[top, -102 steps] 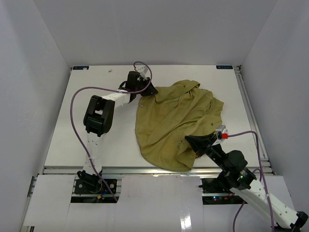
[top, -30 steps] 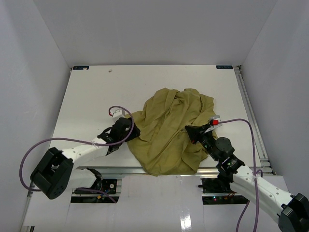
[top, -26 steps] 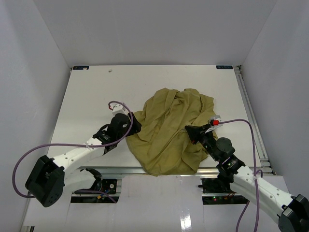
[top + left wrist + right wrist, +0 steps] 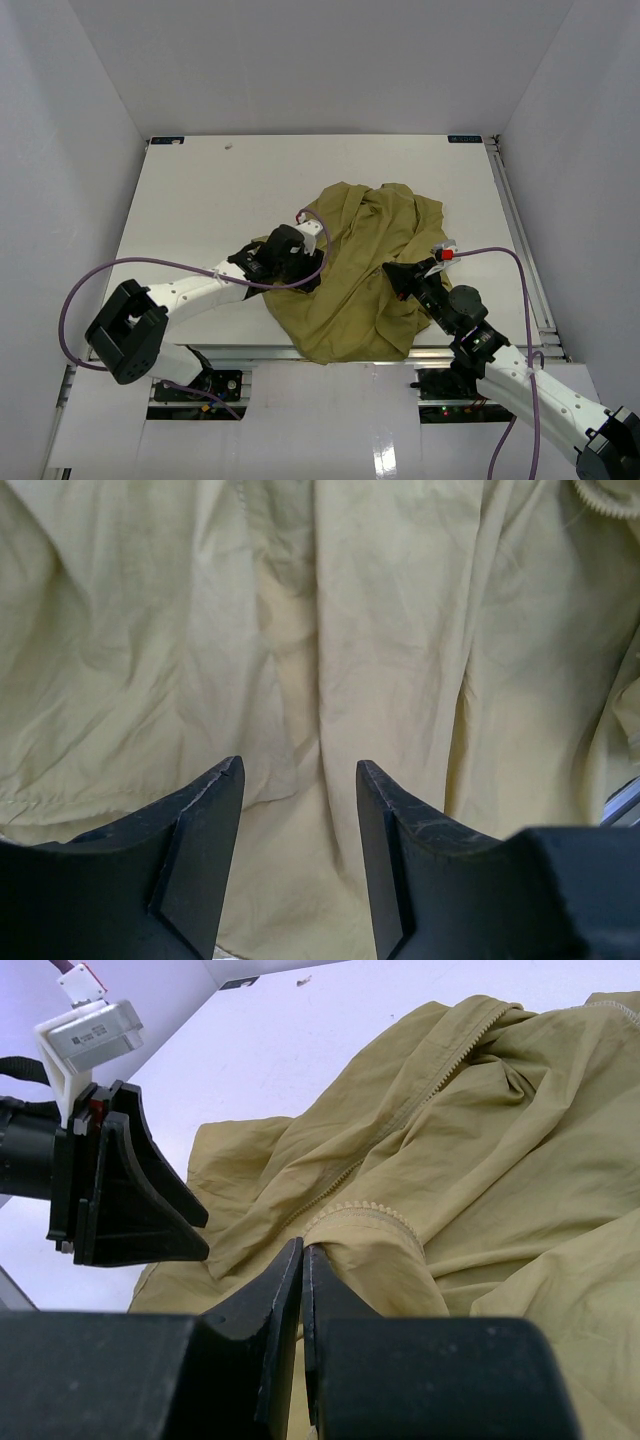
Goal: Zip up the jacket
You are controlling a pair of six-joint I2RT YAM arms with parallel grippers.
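Jacket is seen crumpled on the table, centre-right.
Left gripper is held spread over its fabric; right gripper is pressed together, a zipper-edged fold pinched at the tips.

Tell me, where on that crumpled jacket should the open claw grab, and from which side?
Probably the toothed zipper edge of the jacket: it lies on top of the folds as an exposed ridge, thin enough to pinch. The open left gripper faces plain fabric at the jacket's left side, so it would come from there. The right gripper seems shut on a fold nearby.
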